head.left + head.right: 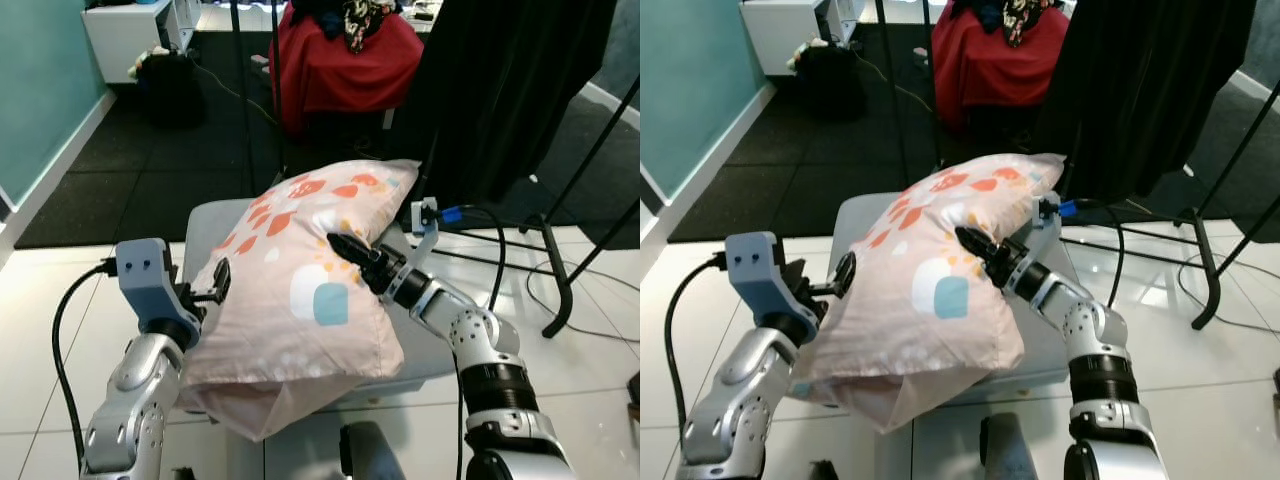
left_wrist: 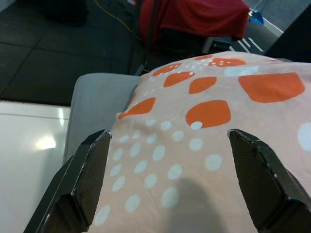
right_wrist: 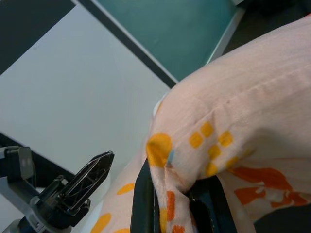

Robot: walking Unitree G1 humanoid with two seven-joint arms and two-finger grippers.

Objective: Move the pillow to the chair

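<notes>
Evidently the carrying step is all but done: the pillow [image 1: 300, 290], pale pink with orange, blue and white blotches, lies across the grey chair [image 1: 205, 228] seat, its near end overhanging the seat's front edge toward six o'clock and its far end reaching toward one o'clock. The right gripper [image 1: 350, 248] is at the pillow's right-hand edge, and its wrist view shows the jaws pinching a raised fold of the cover between them. The left gripper [image 1: 218, 283] is at the pillow's nine o'clock edge with its fingers [image 2: 85, 179] spread wide either side of the fabric, holding nothing. By my reading, the next move calls for the right jaws to let go of the fold, perhaps after nudging the pillow toward twelve o'clock so less of it hangs off, then for both arms to draw back. No brand, label or legible writing can be made out on the pillow, the chair or the arms.
</notes>
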